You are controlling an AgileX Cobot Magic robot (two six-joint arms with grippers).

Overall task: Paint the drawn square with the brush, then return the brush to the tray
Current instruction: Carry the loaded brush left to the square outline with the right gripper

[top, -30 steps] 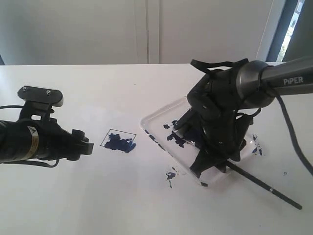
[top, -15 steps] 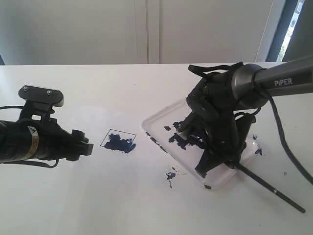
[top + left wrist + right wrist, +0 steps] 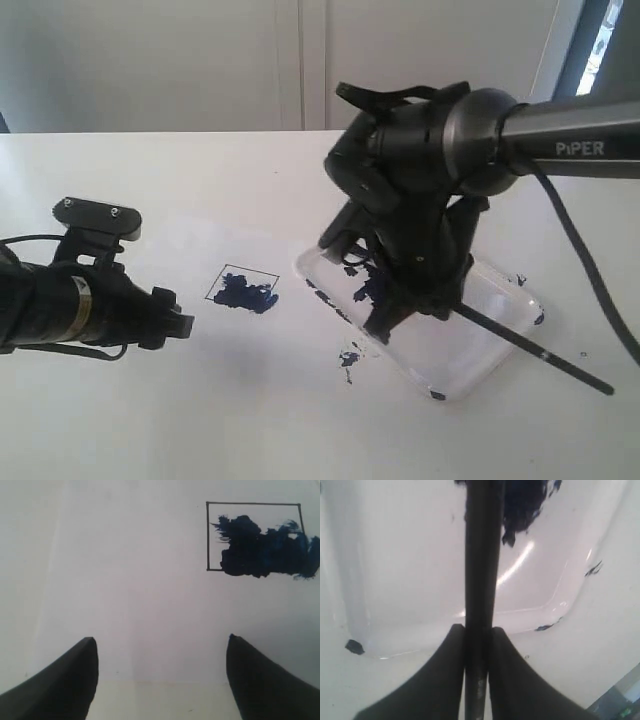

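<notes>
White bench (image 3: 200, 410), matte, marked by a few stray dark blue splatters (image 3: 349, 357) near the tray's edges. Pale wall panels behind; a strip of window at the far right corner.

Right claw (image 3: 405, 312) hangs low over the tray (image 3: 465, 372) and blocks most of it in the exterior view. Its jaws are clamped on the brush (image 3: 530, 350). The handle slants out to the right past the tray's rim, with a small white mark near its end. The brush tip is hidden behind the claw.

Right wrist view: claw (image 3: 477, 630) pinches the brush (image 3: 480, 555) between both fingers. The shaft runs across the tray floor (image 3: 405, 580) toward the dark paint blot and is cut off at the frame edge, so the tip can't be made out.

Left claw (image 3: 176, 323) sits near the drawn square (image 3: 243, 290), not touching it; its arm is cut off at the frame edge. Left wrist view: claw (image 3: 160, 642) has its jaws spread wide, nothing between them. The drawn square (image 3: 254, 536) is partly filled, and paint spills over one side.
</notes>
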